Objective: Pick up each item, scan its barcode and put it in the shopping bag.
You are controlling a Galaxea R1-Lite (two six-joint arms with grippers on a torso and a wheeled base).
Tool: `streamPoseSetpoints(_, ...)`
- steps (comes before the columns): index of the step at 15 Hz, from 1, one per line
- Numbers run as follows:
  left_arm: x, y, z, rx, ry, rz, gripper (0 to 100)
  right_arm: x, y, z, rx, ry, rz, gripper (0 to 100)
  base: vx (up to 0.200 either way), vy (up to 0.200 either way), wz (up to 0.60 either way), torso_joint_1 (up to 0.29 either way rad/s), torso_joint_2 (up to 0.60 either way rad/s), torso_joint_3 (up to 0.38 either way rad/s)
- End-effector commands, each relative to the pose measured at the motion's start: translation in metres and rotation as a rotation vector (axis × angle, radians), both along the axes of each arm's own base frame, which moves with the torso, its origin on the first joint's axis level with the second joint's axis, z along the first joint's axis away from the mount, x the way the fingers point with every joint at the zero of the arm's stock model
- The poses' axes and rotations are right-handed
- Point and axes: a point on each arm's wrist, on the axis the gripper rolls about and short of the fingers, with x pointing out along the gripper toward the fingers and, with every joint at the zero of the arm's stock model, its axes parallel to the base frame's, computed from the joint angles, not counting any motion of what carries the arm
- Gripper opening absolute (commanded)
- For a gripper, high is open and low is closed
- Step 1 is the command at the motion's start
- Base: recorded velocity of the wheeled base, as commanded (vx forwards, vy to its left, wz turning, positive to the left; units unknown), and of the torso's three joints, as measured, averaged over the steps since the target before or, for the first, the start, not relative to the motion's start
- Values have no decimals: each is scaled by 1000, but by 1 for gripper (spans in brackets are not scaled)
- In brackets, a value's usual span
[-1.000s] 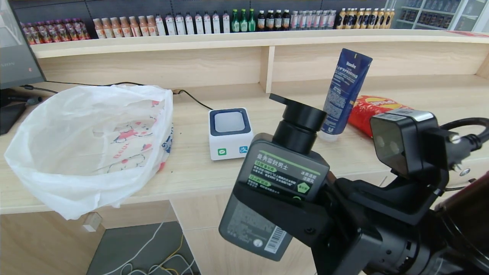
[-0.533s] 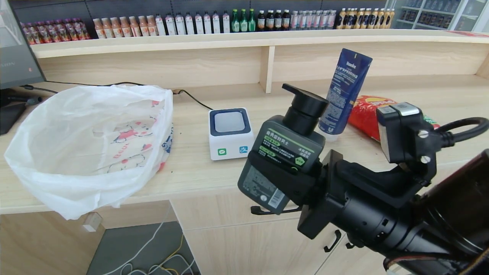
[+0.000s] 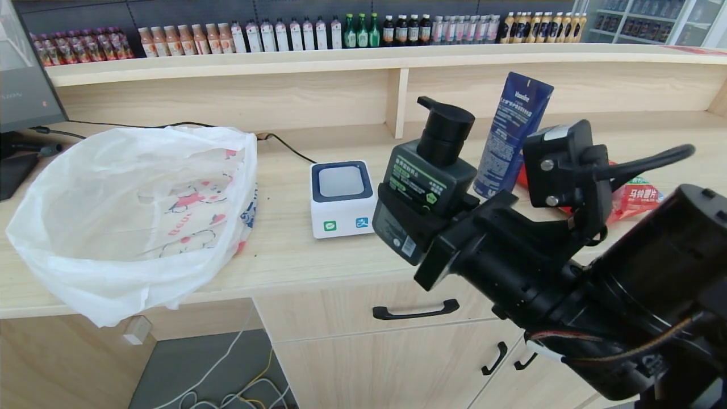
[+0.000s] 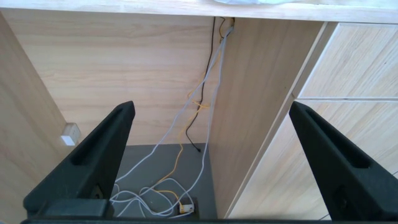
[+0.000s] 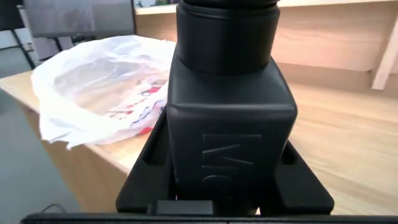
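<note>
My right gripper (image 3: 423,218) is shut on a dark grey pump bottle (image 3: 427,182) with a black pump top, held upright just right of the white barcode scanner (image 3: 341,196) and above the counter's front part. A barcode label shows on the bottle's lower side. The right wrist view has the same pump bottle (image 5: 227,124) clamped between the fingers, with the white shopping bag (image 5: 106,87) beyond it. That shopping bag (image 3: 133,210) stands open at the counter's left. My left gripper (image 4: 211,168) hangs open below the counter, facing the cabinet recess.
A blue tube (image 3: 514,133) stands upright behind the bottle, with a red snack bag (image 3: 630,193) lying to its right. A monitor (image 3: 25,74) stands at the far left. Drawers with black handles (image 3: 414,311) sit under the counter; loose cables (image 4: 186,155) hang in the recess.
My right arm has carried the pump bottle away from the camera, toward the scanner, turning it more upright. The bag, scanner and tube have not moved.
</note>
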Motion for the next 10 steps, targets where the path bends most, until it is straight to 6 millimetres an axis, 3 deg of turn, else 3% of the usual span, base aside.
streamPoseSetpoints(1, 0, 0, 0, 0, 0, 0, 100, 7, 7, 6, 3, -24, -75, 0, 0, 0, 0, 0, 0, 0)
streamPoseSetpoints(10, 0, 0, 0, 0, 0, 0, 100, 24, 20, 44, 13, -147, -382, 0, 0, 0, 0, 0, 0, 0)
